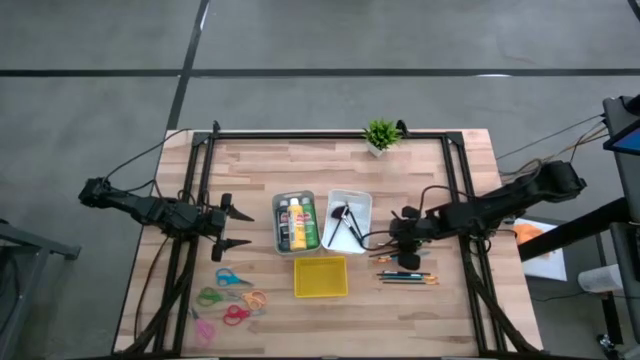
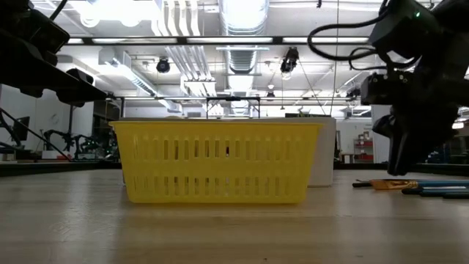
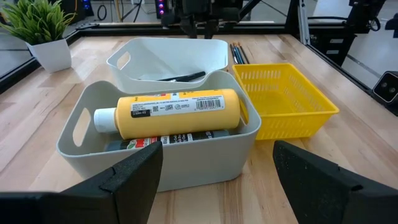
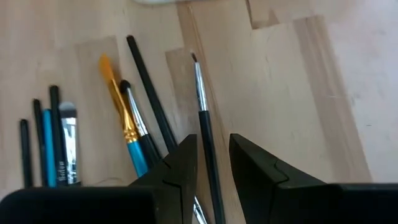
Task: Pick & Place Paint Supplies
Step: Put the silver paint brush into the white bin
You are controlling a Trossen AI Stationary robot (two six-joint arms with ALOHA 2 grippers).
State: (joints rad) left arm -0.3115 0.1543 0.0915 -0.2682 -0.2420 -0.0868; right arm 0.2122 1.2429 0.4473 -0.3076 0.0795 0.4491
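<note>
Three paint bottles [image 1: 291,222] in grey bin [image 1: 276,204], left pincer [image 1: 238,227] wide, right pincer [image 4: 213,163] closing on one brush [image 4: 203,118].

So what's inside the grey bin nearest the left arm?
In the grey bin a yellow paint bottle lies on its side on top. Beneath it a darker bottle shows only partly; anything deeper is covered.
</note>
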